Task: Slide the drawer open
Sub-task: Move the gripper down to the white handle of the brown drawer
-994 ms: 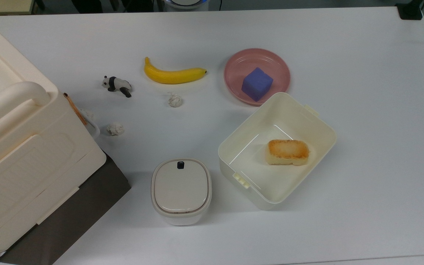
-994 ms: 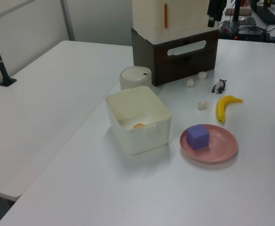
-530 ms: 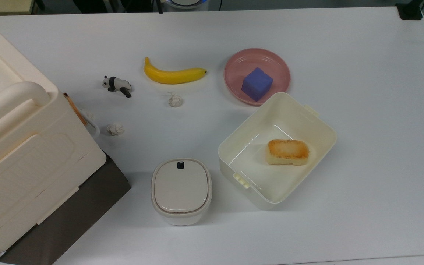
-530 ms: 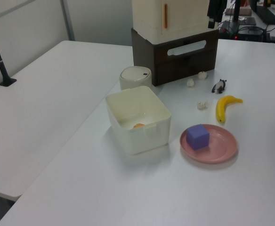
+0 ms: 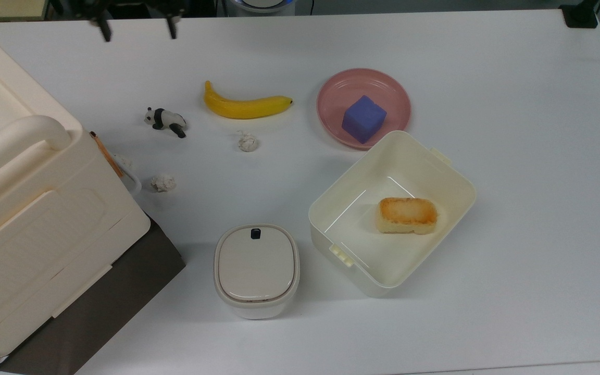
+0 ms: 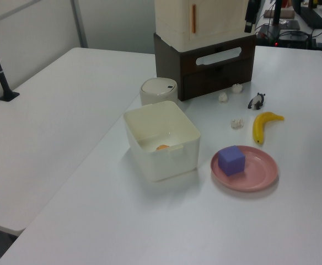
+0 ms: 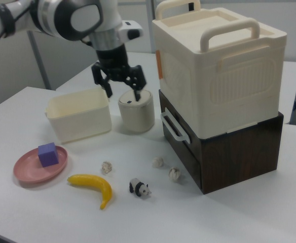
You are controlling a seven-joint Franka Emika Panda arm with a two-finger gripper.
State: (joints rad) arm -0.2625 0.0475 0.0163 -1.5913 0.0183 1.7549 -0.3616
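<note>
Across the right view's lower half spreads a white surface (image 7: 46, 223). Upper left, the black two-finger claw (image 7: 122, 89) hangs spread. Right of centre, the dark brown wooden drawer (image 7: 181, 147) with white loop handle sits shut beneath a large cream plastic box (image 7: 219, 66).

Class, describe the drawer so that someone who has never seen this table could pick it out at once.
Find the large cream box with handles; it sits on a dark brown wooden cabinet. The drawer is in the cabinet's front face, the only part carrying a white loop handle.
</note>
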